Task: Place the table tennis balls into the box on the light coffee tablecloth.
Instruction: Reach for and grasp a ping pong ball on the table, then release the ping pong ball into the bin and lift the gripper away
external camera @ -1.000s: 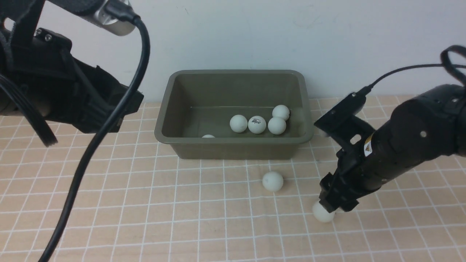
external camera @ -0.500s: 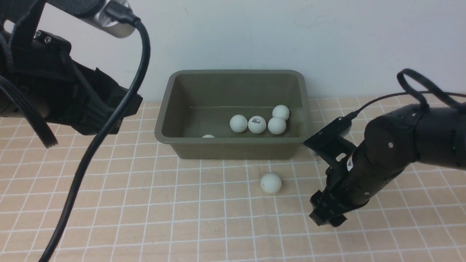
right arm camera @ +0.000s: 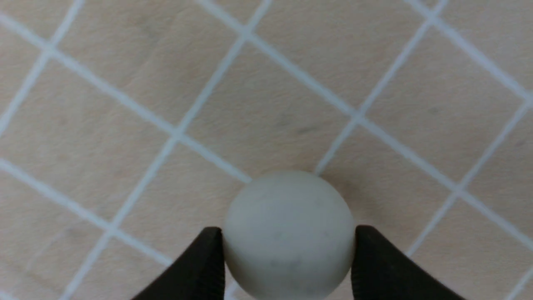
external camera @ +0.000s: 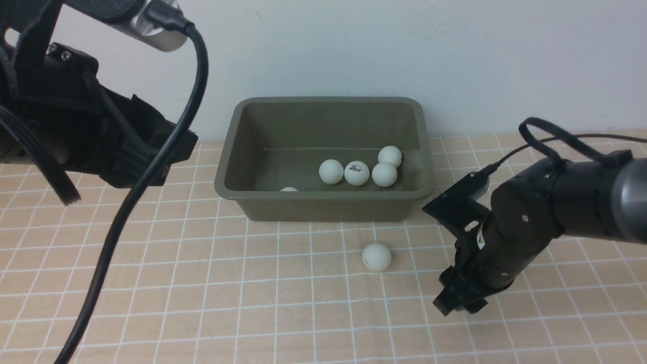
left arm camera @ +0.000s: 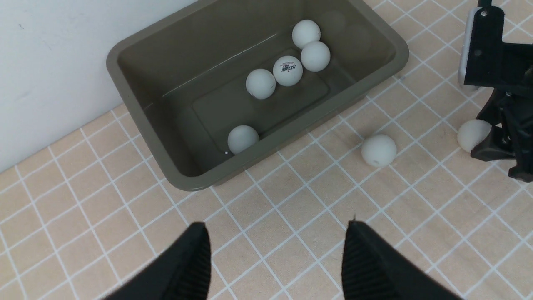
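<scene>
While low over the tablecloth point(external camera: 202, 283), right tool point(right arm camera: 288, 233) snug around one ball point(right arm camera: 288, 208); left tool point(left arm camera: 277, 233) wide, empty.

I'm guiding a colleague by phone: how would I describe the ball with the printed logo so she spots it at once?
Start at the olive-green box. Near its right end three white table tennis balls sit in a row; take the middle ball. It alone bears a dark printed logo; its neighbours look plain.

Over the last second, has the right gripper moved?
Yes. The right gripper sank lower in the front view, away from the box, and now pinches a ball.
</scene>
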You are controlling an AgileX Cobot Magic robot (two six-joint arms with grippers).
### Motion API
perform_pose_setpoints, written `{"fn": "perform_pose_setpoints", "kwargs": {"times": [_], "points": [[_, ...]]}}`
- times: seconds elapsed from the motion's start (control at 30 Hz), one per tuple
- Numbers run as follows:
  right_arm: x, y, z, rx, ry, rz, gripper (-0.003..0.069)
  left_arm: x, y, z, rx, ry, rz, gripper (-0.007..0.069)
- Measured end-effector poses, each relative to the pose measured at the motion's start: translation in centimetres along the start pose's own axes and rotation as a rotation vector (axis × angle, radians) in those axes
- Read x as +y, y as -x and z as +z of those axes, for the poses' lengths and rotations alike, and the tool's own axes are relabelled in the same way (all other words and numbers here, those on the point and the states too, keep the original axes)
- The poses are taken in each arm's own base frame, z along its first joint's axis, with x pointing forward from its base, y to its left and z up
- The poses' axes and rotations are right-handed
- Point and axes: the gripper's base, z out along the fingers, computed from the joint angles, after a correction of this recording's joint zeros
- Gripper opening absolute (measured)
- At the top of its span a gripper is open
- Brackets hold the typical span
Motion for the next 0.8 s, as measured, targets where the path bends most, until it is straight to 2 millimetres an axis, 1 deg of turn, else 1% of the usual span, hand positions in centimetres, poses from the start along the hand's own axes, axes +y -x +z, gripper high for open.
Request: {"fn": "perform_pose_setpoints", "kwargs": {"times": [0.07, 0.27, 0.3, 0.37, 0.4, 0.43, 0.47, 0.5, 0.53, 0.57, 0.63, 0.67, 0.8], "points": [[-0.3, 0.3, -0.6, -0.013, -0.026, -0.006, 0.0358, 0.0, 0.0, 0.0, 0.005, -0.001, 0.000, 0.0352], [-1.6, 3.4, -6.2, -0.164, -0.076, -0.031, 0.0358, -0.1, -0.2, 0.0, 0.023, -0.007, -0.001, 0.0352], [-1.9, 4.7, -8.1, -0.233, -0.079, -0.038, 0.0358, -0.1, -0.2, 0.0, 0.023, -0.007, -0.001, 0.0352], [-2.1, 6.3, -10.1, -0.313, -0.072, -0.050, 0.0358, -0.1, -0.2, 0.0, 0.025, -0.007, -0.001, 0.0352], [-2.1, 7.0, -10.9, -0.345, -0.063, -0.071, 0.0358, -0.1, -0.2, 0.0, 0.025, -0.007, -0.001, 0.0352], [-2.1, 7.2, -11.1, -0.353, -0.060, -0.074, 0.0358, -0.1, -0.2, 0.0, 0.025, -0.007, -0.001, 0.0352], [-1.9, 8.3, -11.5, -0.388, -0.029, -0.104, 0.0358, -0.1, -0.2, 0.0, 0.026, -0.008, -0.001, 0.0352], [-1.8, 9.1, -11.6, -0.406, -0.005, -0.124, 0.0358, -0.1, -0.2, 0.0, 0.026, -0.009, -0.003, 0.0352], [-1.8, 9.2, -11.6, -0.409, 0.003, -0.118, 0.0358, -0.1, -0.2, 0.0, 0.026, -0.010, -0.003, 0.0352], [-1.4, 10.7, -11.0, -0.429, 0.052, -0.157, 0.0358, -0.1, -0.2, 0.0, 0.026, -0.013, -0.006, 0.0352], [-1.2, 11.7, -10.3, -0.438, 0.087, -0.162, 0.0358, -0.1, -0.2, 0.0, 0.027, -0.014, -0.006, 0.0352], [-1.0, 13.2, -9.0, -0.448, 0.121, -0.178, 0.0358, -0.1, -0.2, 0.0, 0.027, -0.014, -0.006, 0.0352], [-1.8, 15.3, -6.2, -0.465, 0.183, -0.144, 0.0358, -0.2, -0.3, 0.0, 0.038, -0.020, -0.009, 0.0352]]}}
